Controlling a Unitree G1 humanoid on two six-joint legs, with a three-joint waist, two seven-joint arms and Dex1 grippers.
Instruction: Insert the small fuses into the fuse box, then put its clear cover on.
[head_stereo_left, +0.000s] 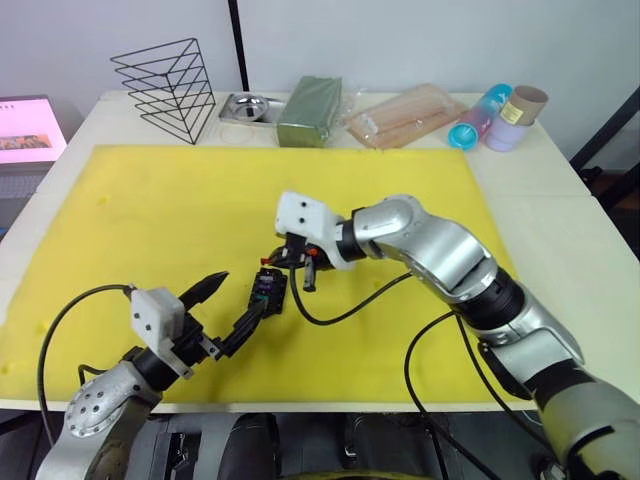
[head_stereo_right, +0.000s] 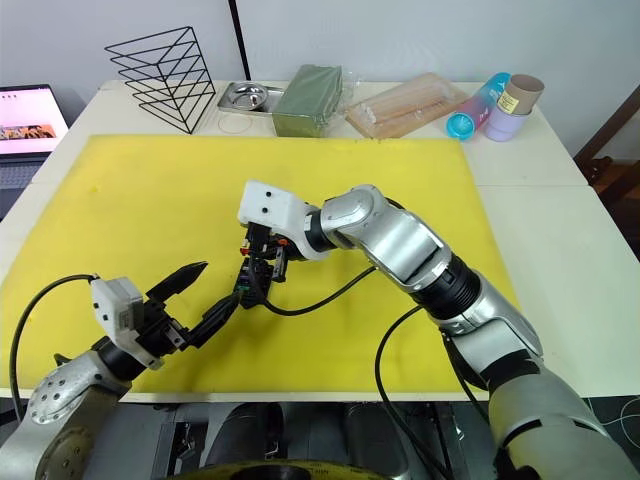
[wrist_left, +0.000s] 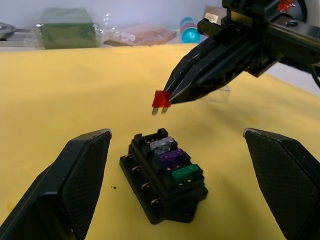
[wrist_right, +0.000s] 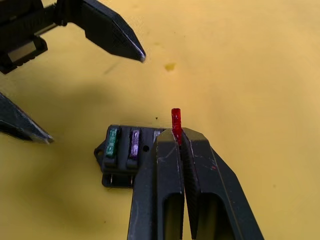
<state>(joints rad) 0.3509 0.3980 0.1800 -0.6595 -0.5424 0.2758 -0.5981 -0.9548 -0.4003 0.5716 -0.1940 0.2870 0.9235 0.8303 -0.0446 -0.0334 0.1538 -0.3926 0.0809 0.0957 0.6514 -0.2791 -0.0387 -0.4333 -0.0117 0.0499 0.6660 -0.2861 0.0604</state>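
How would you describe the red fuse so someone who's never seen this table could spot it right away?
Find the yellow mat, then the small black fuse box near its front middle. Just above the box, the right gripper pinches the red fuse, the one fuse not seated; grey, purple and green sit in slots.

Yellow mat (head_stereo_left: 150, 210) on white table (head_stereo_left: 560, 230); wire rack (head_stereo_left: 168, 85), steel tray (head_stereo_left: 248, 106), green block (head_stereo_left: 310, 110) along far edge.
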